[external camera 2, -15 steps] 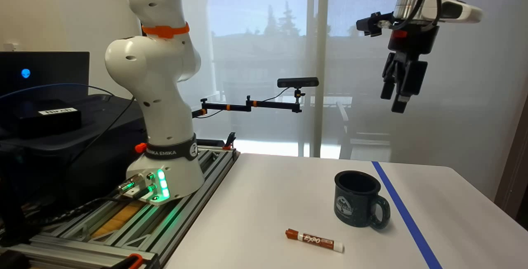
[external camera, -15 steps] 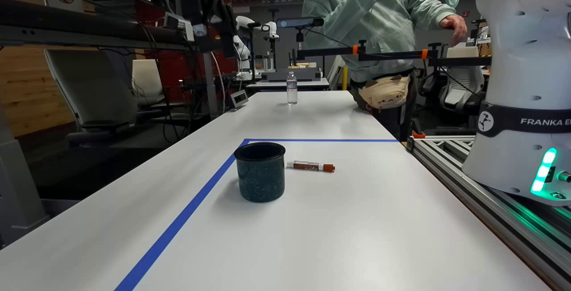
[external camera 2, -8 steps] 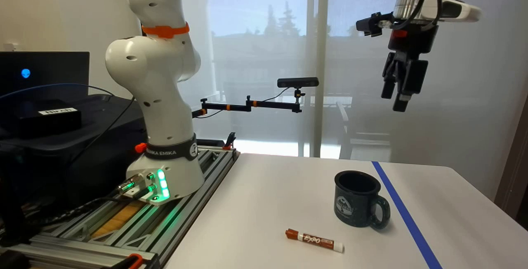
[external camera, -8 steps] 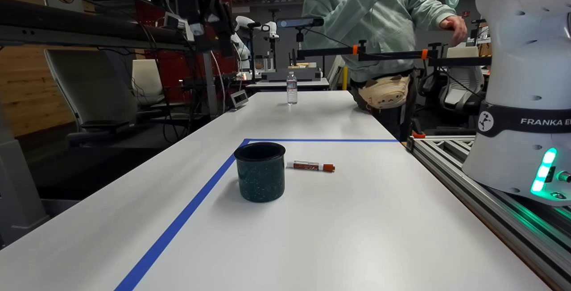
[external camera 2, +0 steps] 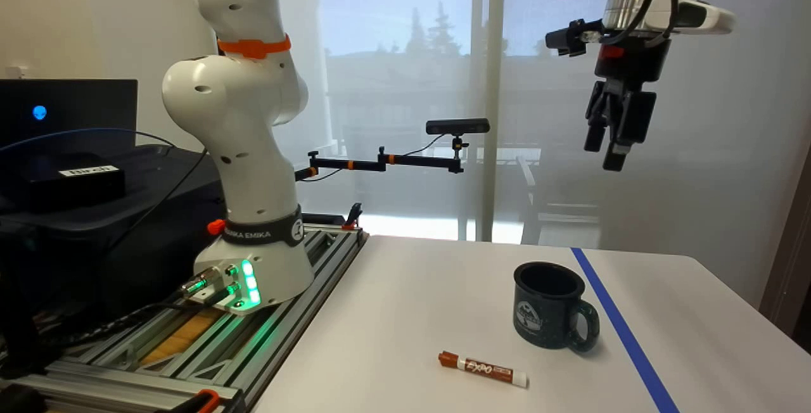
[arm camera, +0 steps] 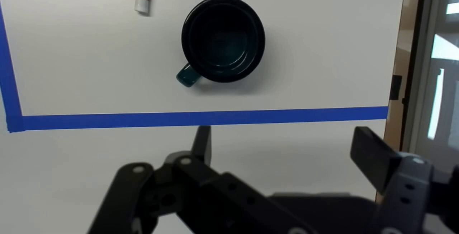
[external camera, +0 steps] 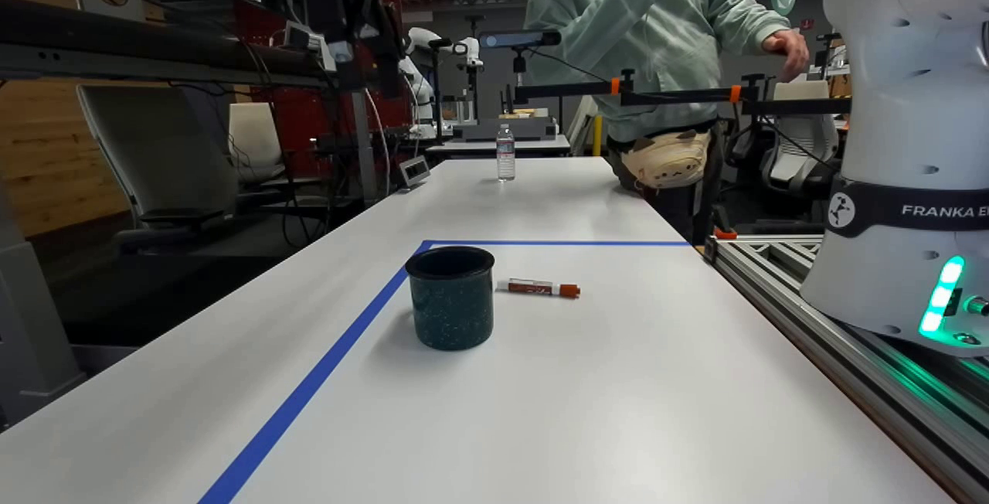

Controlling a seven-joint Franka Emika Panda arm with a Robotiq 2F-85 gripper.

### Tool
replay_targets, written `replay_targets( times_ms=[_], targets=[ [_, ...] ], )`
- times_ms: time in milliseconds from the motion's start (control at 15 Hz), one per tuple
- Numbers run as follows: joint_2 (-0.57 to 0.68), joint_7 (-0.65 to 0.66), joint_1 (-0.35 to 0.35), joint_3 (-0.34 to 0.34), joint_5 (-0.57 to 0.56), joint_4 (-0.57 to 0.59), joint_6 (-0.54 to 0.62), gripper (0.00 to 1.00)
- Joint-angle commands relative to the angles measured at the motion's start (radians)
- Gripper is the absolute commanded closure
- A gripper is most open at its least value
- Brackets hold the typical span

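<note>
White bench (external camera 2: 380, 311) carries the objects. Tool (arm camera: 282, 135), spread and empty, hangs above it. Mug (external camera 2: 546, 311) stands upright: probably rigid, smooth, fairly weighty; best pinched across its wall or handle (arm camera: 189, 75). Marker (external camera 2: 484, 369) lies near the mug: likely light, apt to roll; best gripped mid-barrel.

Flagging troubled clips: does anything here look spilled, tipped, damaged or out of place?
Nothing stands out. The dark mug stands upright inside the blue tape, the capped marker lies flat nearby, and the gripper hangs open, apart from both. No spill or damage shows.
</note>
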Motion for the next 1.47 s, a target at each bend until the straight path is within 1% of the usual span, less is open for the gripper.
replay_targets(
  times_ms=[0, 733, 800, 1400],
  targets=[
    [-0.038, 0.024, 0.007, 0.006, -0.023, -0.034, 0.02, 0.0],
    [-0.052, 0.046, 0.009, 0.011, -0.035, -0.045, 0.022, 0.0],
    [-0.015, 0.019, 0.005, 0.007, -0.014, -0.009, 0.0, 0.0],
    [-0.016, 0.027, 0.005, 0.008, -0.017, -0.01, 0.0, 0.0]
  ],
)
